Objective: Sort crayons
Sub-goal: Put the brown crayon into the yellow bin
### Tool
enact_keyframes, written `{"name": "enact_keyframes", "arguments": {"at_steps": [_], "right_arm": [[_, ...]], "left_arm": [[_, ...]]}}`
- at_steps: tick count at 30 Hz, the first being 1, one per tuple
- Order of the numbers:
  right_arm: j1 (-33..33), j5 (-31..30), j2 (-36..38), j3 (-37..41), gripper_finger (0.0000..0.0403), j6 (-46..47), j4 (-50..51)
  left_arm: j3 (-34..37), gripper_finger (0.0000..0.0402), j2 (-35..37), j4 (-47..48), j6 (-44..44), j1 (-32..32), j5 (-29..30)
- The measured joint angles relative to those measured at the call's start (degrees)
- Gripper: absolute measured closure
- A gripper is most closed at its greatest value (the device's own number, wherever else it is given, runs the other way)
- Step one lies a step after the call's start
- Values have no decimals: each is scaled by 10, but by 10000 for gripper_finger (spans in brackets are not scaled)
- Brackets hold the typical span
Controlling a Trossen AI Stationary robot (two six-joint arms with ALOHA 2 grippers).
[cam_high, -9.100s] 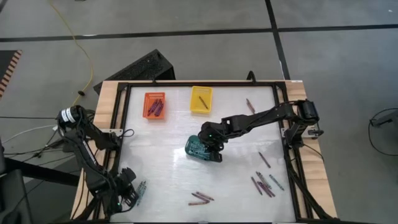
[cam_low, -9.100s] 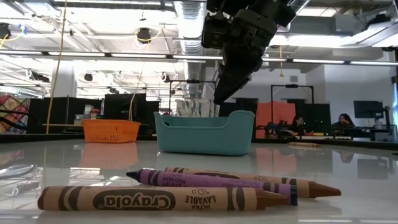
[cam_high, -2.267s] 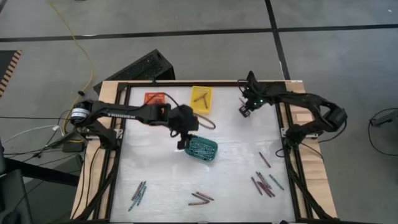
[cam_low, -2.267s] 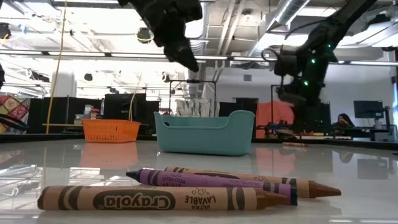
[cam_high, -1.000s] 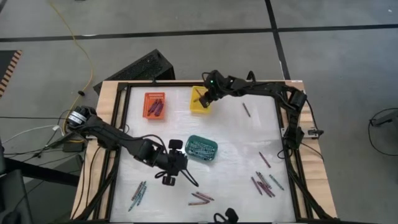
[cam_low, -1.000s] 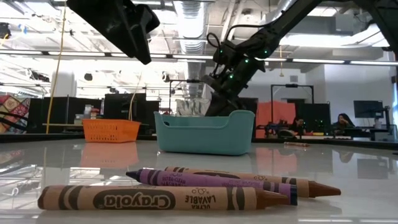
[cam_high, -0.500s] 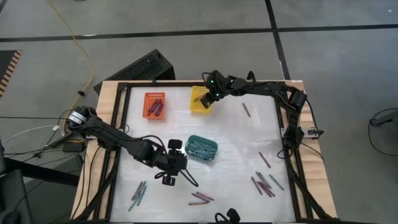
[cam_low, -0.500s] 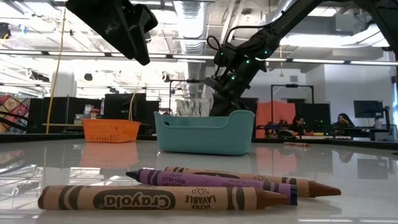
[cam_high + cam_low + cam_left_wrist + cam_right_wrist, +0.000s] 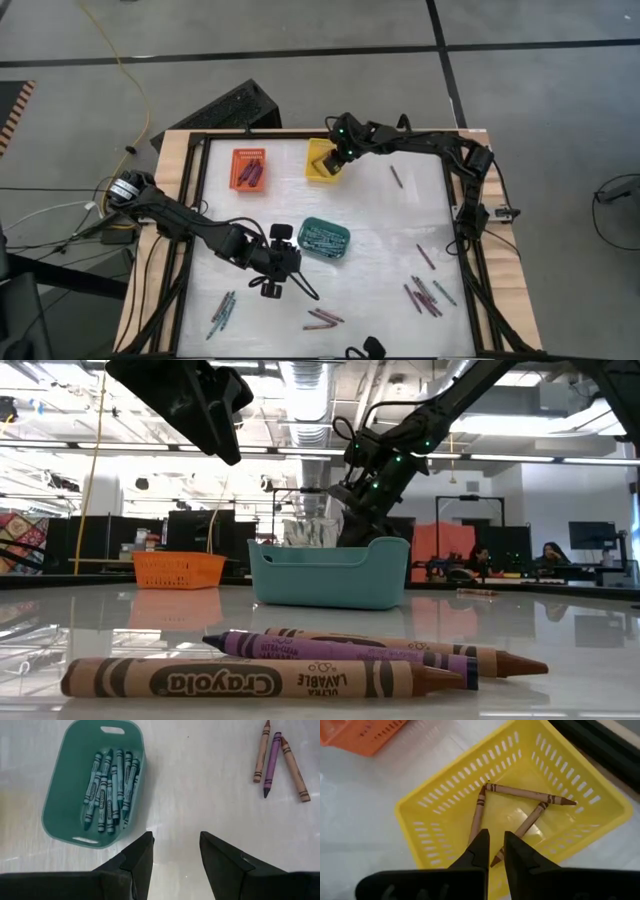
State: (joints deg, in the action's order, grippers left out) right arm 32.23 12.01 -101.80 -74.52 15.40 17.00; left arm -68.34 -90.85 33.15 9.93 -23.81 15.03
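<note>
Drop into the yellow basket; next pick not yet chosen.

Right tool (image 9: pixel 493 851) hangs over the yellow basket (image 9: pixel 322 160) at the far side of the tabletop (image 9: pixel 390 230), its fingers a narrow slit apart with nothing between them; three brown crayons (image 9: pixel 525 793) lie in the basket below. Left tool (image 9: pixel 175 851) hovers just beside the teal basket (image 9: pixel 65 805), fingers apart and empty, with teal crayons (image 9: pixel 107 785) inside it. I judge the release done, so I would lift the right tool straight up to clear the rim. Loose crayons (image 9: pixel 425 296) wait near the right front; a trio (image 9: pixel 275 760) lies ahead of the left tool. I would approach one stick crosswise, fingers astride it.
</note>
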Motion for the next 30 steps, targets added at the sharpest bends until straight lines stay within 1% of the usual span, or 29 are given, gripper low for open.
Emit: {"name": "enact_keyframes", "arguments": {"at_steps": [2, 5, 9, 12, 15, 18, 20, 23, 30], "right_arm": [[-6, 2, 15, 0, 351, -20, 10], [-20, -2, 58, 0, 351, -56, 51], [-31, -56, 121, -1, 351, -90, 151], [-32, -91, 157, -1, 351, -99, 237], [-28, -112, 185, 0, 351, -97, 324], [-18, -142, 202, 16, 351, -90, 390], [-8, -154, 212, 32, 350, -84, 407], [9, -155, 228, 67, 342, -83, 408], [55, -153, 235, 153, 297, -86, 364]], "left_arm": [[0, 251, 0, 3, 0, 0, 0], [0, 251, 0, 9, 0, 0, 0], [0, 251, 0, 8, -4, 0, 0], [0, 251, 0, 8, -4, 0, 7], [0, 251, 0, 5, -7, 0, 11], [0, 251, 0, 1, -15, 0, 15], [0, 251, 0, 0, -20, 0, 18], [0, 251, 0, -4, -21, 0, 19], [0, 251, 0, -5, -21, 0, 19]]}}
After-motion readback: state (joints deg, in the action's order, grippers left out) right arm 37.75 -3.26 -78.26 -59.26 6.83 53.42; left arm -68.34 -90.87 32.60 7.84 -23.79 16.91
